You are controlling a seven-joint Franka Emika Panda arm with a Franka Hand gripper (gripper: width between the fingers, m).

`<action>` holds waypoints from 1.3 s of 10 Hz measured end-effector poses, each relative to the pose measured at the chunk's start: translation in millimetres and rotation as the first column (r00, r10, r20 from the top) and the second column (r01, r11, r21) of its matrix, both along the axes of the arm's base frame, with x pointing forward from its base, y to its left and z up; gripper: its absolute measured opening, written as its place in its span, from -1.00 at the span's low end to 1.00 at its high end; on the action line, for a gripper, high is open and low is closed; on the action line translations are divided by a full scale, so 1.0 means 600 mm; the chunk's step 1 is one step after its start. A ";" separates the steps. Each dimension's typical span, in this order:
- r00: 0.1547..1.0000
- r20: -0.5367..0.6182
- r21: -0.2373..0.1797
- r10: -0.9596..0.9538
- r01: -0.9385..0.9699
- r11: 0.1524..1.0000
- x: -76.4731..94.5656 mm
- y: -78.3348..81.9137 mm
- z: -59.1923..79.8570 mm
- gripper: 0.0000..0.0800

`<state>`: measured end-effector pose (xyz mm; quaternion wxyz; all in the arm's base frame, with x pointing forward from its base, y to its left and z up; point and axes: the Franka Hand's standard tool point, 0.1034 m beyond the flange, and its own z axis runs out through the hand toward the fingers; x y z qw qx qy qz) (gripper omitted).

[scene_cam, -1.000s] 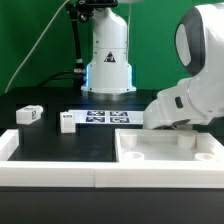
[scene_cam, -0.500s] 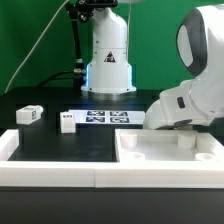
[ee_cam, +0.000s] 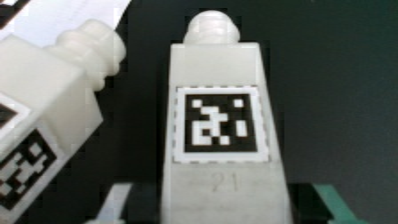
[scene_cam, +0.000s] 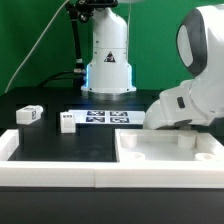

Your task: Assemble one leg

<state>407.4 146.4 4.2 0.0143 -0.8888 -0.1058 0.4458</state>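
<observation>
In the wrist view a white leg (ee_cam: 221, 120) with a black-and-white tag on its face lies lengthwise between my fingers. My gripper (ee_cam: 221, 205) is closed on the leg's near end, one finger on each side. A second white leg (ee_cam: 54, 100) lies close beside it. In the exterior view my arm (scene_cam: 190, 95) bends low over the table at the right and hides the gripper and these legs. Two more tagged legs (scene_cam: 30, 113) (scene_cam: 67, 122) lie on the black table at the left.
The marker board (scene_cam: 105, 117) lies in front of the robot base (scene_cam: 108, 60). A big flat white panel (scene_cam: 170, 150) lies at the front right. A low white wall (scene_cam: 50, 170) runs along the table's front and left edges.
</observation>
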 end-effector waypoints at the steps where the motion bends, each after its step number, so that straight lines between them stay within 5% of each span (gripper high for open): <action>1: 1.000 0.000 0.000 0.000 0.000 1.000 0.000 0.000 0.000 -0.27; 3: 0.997 -0.069 0.023 -0.021 0.022 0.999 0.004 -0.011 0.036 -0.27; 6: 0.991 -0.127 0.021 -0.046 0.049 0.999 0.028 -0.039 0.137 -0.27; 8: 0.994 -0.091 0.022 -0.057 0.059 0.998 0.062 -0.043 0.185 -0.27; 10: 0.995 -0.075 0.024 -0.059 0.061 0.998 0.057 -0.041 0.168 -0.27; 13: 0.966 0.244 0.073 -0.086 0.070 0.995 0.088 -0.043 0.149 -0.27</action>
